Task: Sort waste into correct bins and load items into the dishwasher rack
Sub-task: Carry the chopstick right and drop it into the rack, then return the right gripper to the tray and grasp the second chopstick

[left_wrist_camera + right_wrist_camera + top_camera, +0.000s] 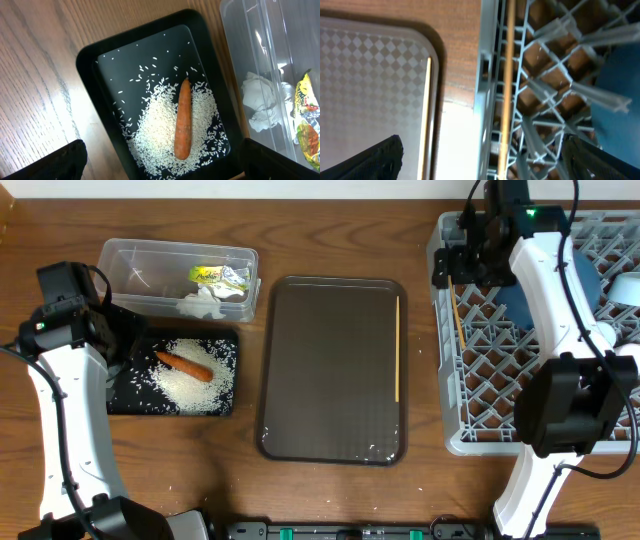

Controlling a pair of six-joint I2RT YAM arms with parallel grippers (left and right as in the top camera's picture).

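Observation:
The black tray bin [90,60] holds white rice [155,130] and an orange carrot [183,120]. My left gripper [165,170] hovers open above its near end, at the tray's left edge [128,345] in the overhead view. In the clear tub [235,30] lie paper wads [260,100] and a green-yellow wrapper [305,115]. My right gripper [485,167] is open over the left side of the grey rack [480,380]. One chopstick [507,75] lies in the rack below it, free of the fingers. The other chopstick [397,348] rests on the brown tray [330,370].
A dark-blue bowl [615,100] stands among the pegs on the rack's far side. A white cup [628,288] sits at the rack's right edge. No rice grains lie on the wooden table in front of the black tray.

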